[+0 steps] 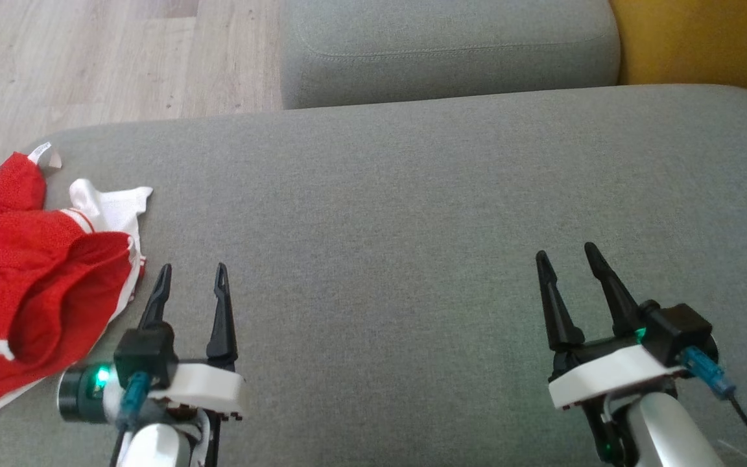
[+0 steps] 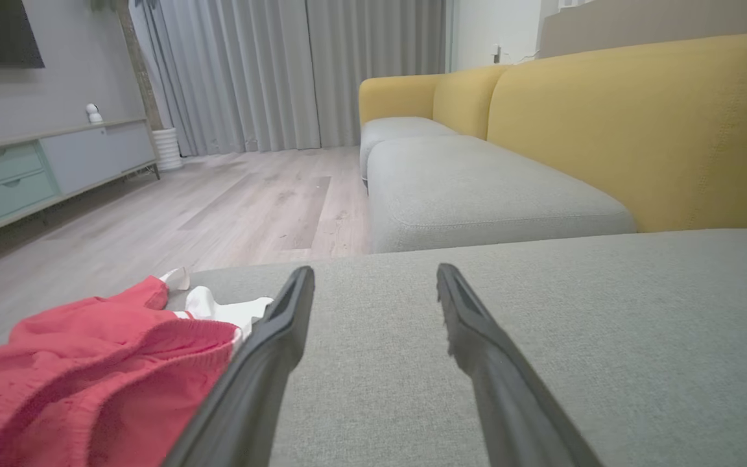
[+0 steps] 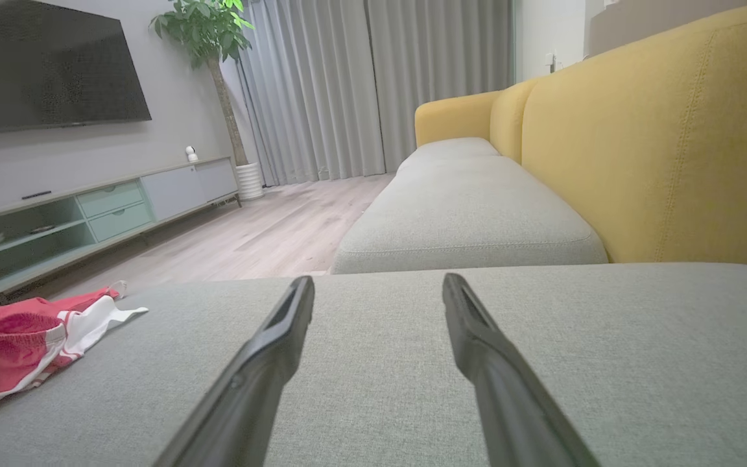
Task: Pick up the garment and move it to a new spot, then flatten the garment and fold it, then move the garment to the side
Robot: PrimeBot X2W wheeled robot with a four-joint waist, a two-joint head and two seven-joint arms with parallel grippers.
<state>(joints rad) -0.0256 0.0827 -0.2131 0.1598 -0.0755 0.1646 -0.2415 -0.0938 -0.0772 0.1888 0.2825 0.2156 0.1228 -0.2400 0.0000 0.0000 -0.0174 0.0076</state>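
Garment: We see the red garment (image 1: 30, 272), white-trimmed, bunched in a heap at the left end of the grey seat cushion (image 1: 412, 194), close to the corner that meets the wooden floor (image 1: 75, 58). Its far left runs past the head view's border, so we cannot tell whether any of it hangs over the cushion's side.
Left pincer: Our left pincer (image 1: 193, 267) hovers low over the cushion with its fingers spread wide and nothing between them. Its wrist view shows bare grey fabric in the gap.
Right pincer: Our right pincer (image 1: 566, 251) is equally wide apart and empty. It sits over the cushion's right half.
Direction: The garment lies to the left of the left pincer. Its nearest red fold is just beside the outer finger, and we cannot tell whether the two touch.
Long axis: The heap runs loosely front to back along the cushion's left end, roughly the way our fingers point. It is too crumpled for a firmer reading.
Nearer arm: The left, clearly. The right is well apart from the cloth.
Step in hand: We judge that the pick-up has not begun.
Next move: We judge that the left pincer must shift leftward onto a raised fold. The bare middle of the cushion offers a new spot.
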